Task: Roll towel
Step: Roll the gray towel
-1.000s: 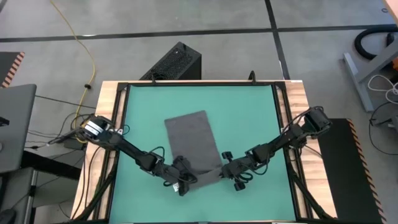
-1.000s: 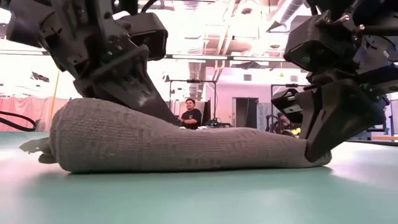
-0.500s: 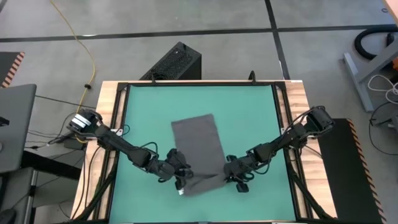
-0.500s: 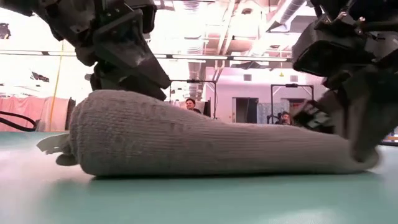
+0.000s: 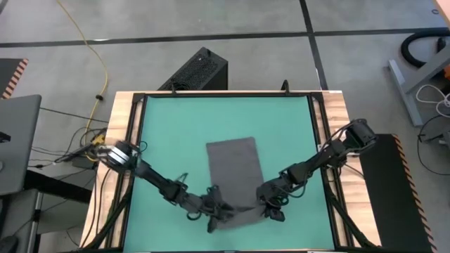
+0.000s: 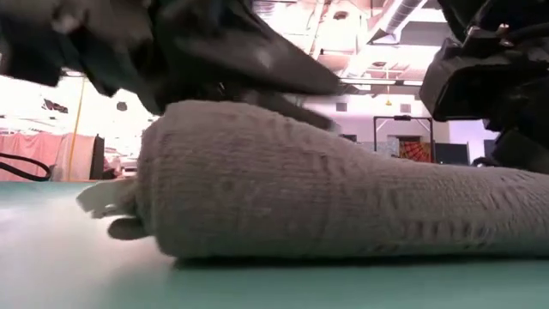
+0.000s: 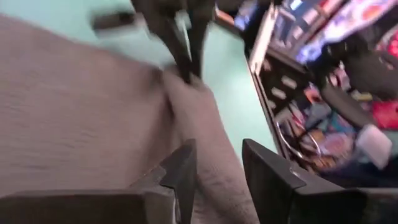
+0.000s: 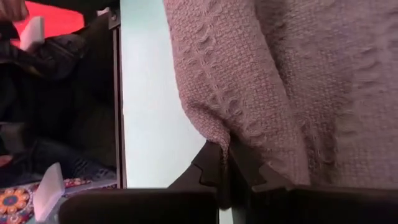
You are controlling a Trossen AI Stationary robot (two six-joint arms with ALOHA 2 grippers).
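Observation:
The dark grey towel (image 5: pixel 234 169) lies on the green mat (image 5: pixel 169 126), its far part flat and its near end rolled into a thick roll (image 6: pixel 326 189) that rests on the mat. My left gripper (image 7: pixel 217 177) is open at the roll's left end (image 5: pixel 213 214), one finger on either side of the cloth. My right gripper (image 8: pixel 227 171) is shut on the roll's right end (image 5: pixel 266 207). In the low view the left arm is a blur above the roll. My left gripper has the roll's left end (image 7: pixel 214 155) between its open fingers, which come nearly level from the table's left; whether they touch the cloth I cannot tell. My right gripper pinches the cloth at the roll's right end (image 8: pixel 217 134) between its two fingers, several layers gathered. The fingers slant down from the table's right. The roll lies on the mat.
A wooden frame (image 5: pixel 121 140) borders the mat on both sides. A black box (image 5: pixel 200 70) stands behind the far edge, a laptop (image 5: pixel 14 140) to the left. Bare mat (image 5: pixel 169 126) lies left, right and beyond the towel.
My left gripper has opened, letting go of the roll's left end, and has gone toward the table's right and near edges. My right gripper has rolled about its wrist, still shut. The towel has slid rightward and nearer, its flat part is about as long and the roll about as thick as before.

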